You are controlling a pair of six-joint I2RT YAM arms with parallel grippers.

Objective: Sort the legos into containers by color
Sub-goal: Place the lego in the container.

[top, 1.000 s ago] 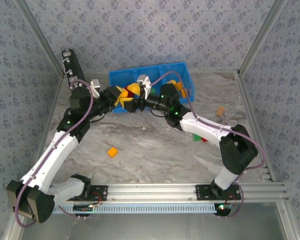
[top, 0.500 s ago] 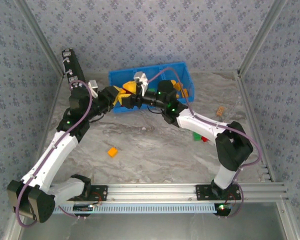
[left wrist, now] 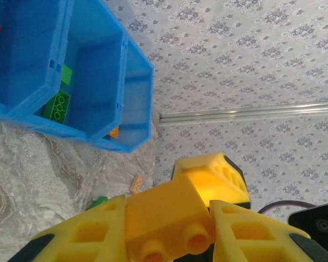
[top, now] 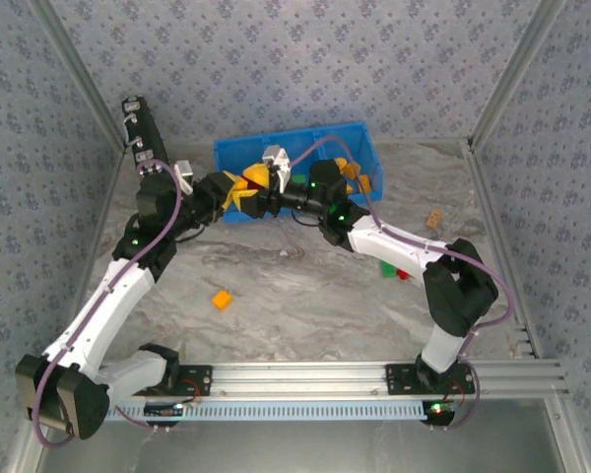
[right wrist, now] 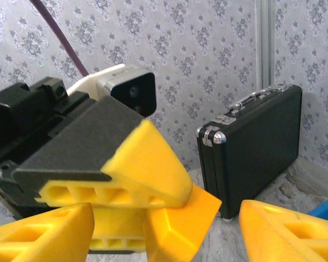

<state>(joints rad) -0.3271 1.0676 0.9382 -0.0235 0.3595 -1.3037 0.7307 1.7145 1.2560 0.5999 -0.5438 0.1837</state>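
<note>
**Top external.** In the upper middle of the frame the left claw and the right claw meet nose to nose over the front wall of the bright blue plastic tray with three compartments. A small orange brick lies lower left of centre on the grey marbled desk, and a green brick lies right of centre. I judge the sorting partway done. What passes between the claws is too small to read here.

**Left wrist.** This view makes the grip plain. At bottom centre the left claw is pinched tight on an orange-yellow plastic brick. One yellow finger of the right claw sits just beside the brick's far end. In the upper left, the tray's middle compartment holds green bricks.

**Right wrist.** The right claw stands wide, with a finger at each lower corner and the brick between them. I cannot tell whether the fingers touch it. A black flat case with silver latches stands at the right.

This looks like a handover. Next, the right claw should close squarely on the brick's free end before the left lets go. It would then carry the brick to the compartment holding orange pieces.
</note>
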